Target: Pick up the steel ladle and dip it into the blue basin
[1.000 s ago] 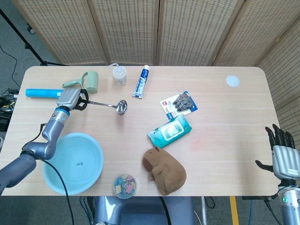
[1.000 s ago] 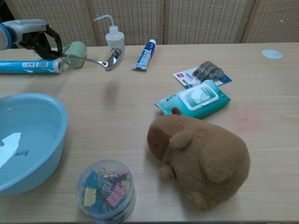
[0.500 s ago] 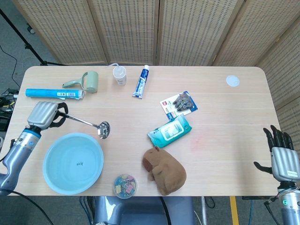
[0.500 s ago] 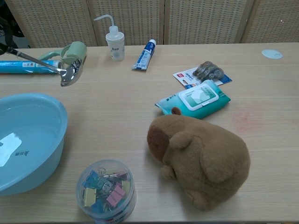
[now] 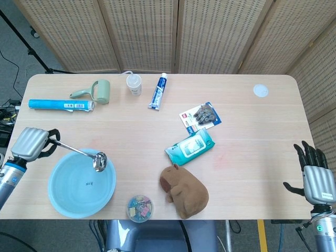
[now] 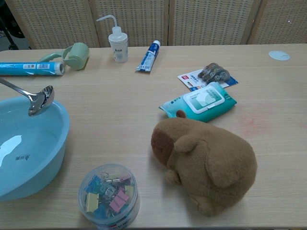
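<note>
1. Head view: The left hand (image 5: 30, 143) is at the left edge of the table (image 5: 252, 126). Its fingers are curled around the handle of the steel ladle (image 5: 79, 153). The ladle's bowl hangs over the far right part of the blue basin (image 5: 63, 197). The basin sits at the near left corner of the table.

2. Head view: The right hand (image 5: 314, 176) is off the near right corner of the table. Its fingers are spread and it holds nothing.

3. Head view: A brown plush toy (image 5: 184, 190) and a tub of clips (image 5: 139, 208) sit along the near edge. They are out of the ladle's way.

4. Chest view: The steel ladle (image 6: 36, 100) floats above the basin's rim (image 6: 63, 125), with its bowl tipped a bit. No hand shows here. There looks to be water in the basin, and the ladle is not in it yet.

5. The picking up is done, I think. The dipping is the step now. Next the ladle should go down and a little more toward the basin's middle, slowly, so it misses the rim.
</note>
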Motion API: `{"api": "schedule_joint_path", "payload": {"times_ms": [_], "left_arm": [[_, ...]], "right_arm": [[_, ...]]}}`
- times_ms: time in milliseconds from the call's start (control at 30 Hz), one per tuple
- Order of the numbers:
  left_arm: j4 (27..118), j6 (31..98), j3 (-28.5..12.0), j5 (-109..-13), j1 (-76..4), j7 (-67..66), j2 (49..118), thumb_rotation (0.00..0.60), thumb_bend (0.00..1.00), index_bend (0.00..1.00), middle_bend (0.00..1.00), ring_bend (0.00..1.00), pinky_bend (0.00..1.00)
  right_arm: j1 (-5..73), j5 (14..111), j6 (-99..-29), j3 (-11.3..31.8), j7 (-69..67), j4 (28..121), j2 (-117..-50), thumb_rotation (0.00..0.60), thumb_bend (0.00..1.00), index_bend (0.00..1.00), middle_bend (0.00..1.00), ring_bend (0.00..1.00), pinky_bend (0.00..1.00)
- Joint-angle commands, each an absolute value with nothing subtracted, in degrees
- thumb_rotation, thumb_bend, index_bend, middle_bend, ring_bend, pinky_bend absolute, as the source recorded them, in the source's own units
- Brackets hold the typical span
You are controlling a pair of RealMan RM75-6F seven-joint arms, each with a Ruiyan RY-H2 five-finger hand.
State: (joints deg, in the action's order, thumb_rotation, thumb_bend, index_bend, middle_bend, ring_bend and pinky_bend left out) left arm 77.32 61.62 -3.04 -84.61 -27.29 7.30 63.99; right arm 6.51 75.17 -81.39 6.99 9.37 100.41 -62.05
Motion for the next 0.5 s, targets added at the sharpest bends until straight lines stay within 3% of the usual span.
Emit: {"api": "schedule_joint_path", "payload": {"times_ms": [33, 233, 500], "left_arm": [[76.2, 62.2, -1.9, -85.6, -26.6, 6.7, 63.8, 0.600, 0.59, 0.86, 0.99, 0.94, 1.00], [76.2, 60.4, 0.1, -87.3, -27.0, 3.6, 63.1, 0.600, 0.59, 0.86, 0.99, 0.94, 1.00], [78.3, 60.7, -0.6, -87.4, -28.1, -4.3, 63.3, 0.600, 0.59, 0.86, 0.99, 0.94, 1.00]], "right_arm": [[6.5, 75.1, -81.4, 7.0, 9.3, 100.4, -62.0, 0.600, 0.00, 0.00, 0.00, 0.00, 0.00], [6.5, 75.0, -81.3, 7.1, 9.3, 100.4, -62.0, 0.600, 0.00, 0.00, 0.00, 0.00, 0.00], [6.5, 74.9, -81.3, 7.2, 9.0, 100.5, -61.8, 0.600, 0.00, 0.00, 0.00, 0.00, 0.00]]}}
